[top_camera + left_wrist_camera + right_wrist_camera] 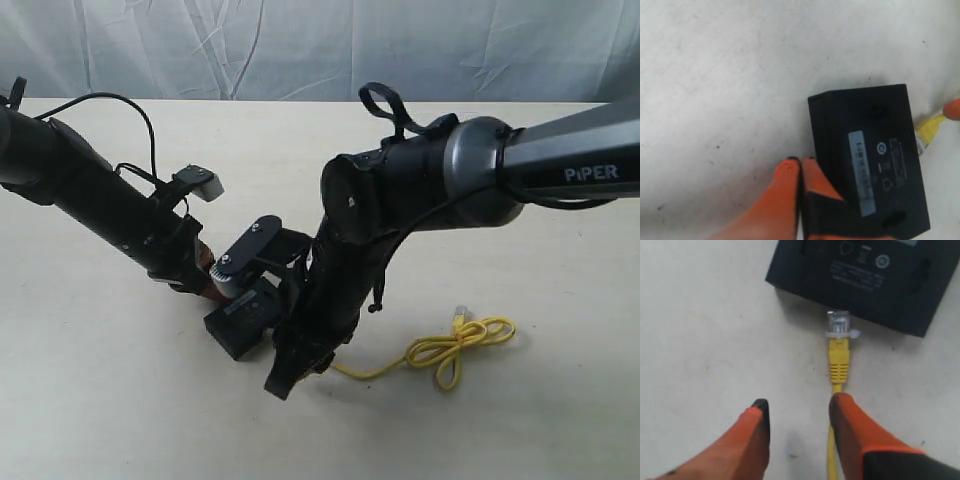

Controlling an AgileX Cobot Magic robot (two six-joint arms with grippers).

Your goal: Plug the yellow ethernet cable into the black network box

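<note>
The black network box (240, 318) lies flat on the table, label up (870, 160). My left gripper (801, 165) is shut with nothing between its orange fingers, which rest against one edge of the box. The yellow ethernet cable (838, 357) leads to the opposite side of the box, where its clear plug (838, 322) meets the box wall (865, 275). How deep the plug sits cannot be told. My right gripper (800, 409) is open behind the plug, and the cord passes beside one finger (847, 420) without being held. The cable's loop (465, 342) and its free plug (460, 312) lie to the right.
The pale table (110, 400) carries both arms, which meet over the box. The right arm (420, 185) hides its own gripper in the exterior view. A crumpled white cloth (300, 45) hangs behind the table's far edge.
</note>
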